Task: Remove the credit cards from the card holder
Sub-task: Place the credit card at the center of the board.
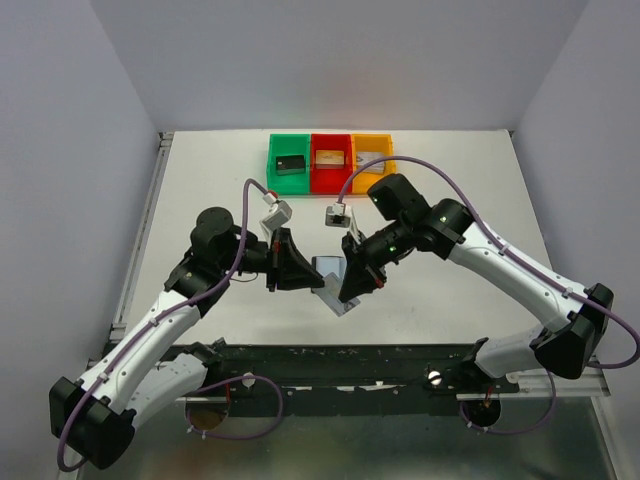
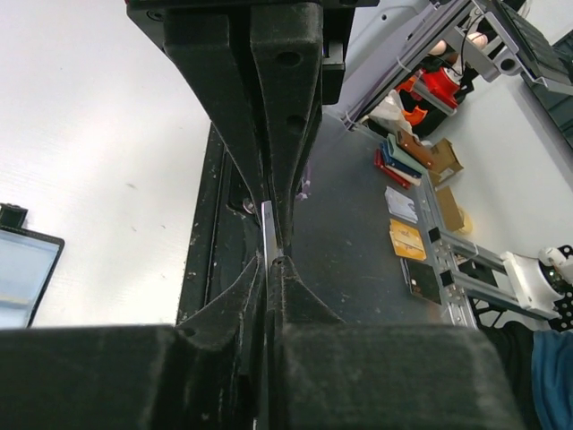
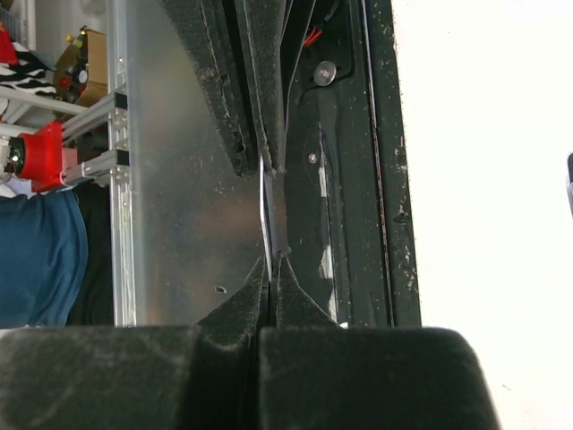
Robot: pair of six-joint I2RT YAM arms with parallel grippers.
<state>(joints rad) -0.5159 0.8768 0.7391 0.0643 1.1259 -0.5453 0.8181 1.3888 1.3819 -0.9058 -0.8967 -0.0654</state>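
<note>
Beginning with the biggest thing: the white table point(image 1: 200, 210) lies under both arms, and well beyond the fingers, at its far side, a green bin point(image 1: 289, 139), a red bin point(image 1: 331, 138) and a yellow bin point(image 1: 372, 139) stand in one row, touching each other.

Next in size is the card holder point(image 1: 330, 268). It lies on the table, below the two sets of fingers, which point at each other tip to tip. Its blue-grey lining shows just behind the fingertips in the top view. The right gripper point(image 3: 273, 260) is clenched on the credit card: a thin pale strip goes straight in between its fingers.

Smallest is the credit card point(image 2: 269, 231), seen edge-on as a thin pale line in the wrist views, and with its flat face showing in the top view. It runs between the fingers of the left gripper point(image 2: 272, 265), which are pressed together on it with no gap that I can see. Other cards I cannot find in these views.

I judge the card to be light, stiff and smooth, so the pads can slip off it, while only the two grippers hold it. The holder is soft and may bend. The best place to hold is the free short end of the card, flat faces between the pads.
</note>
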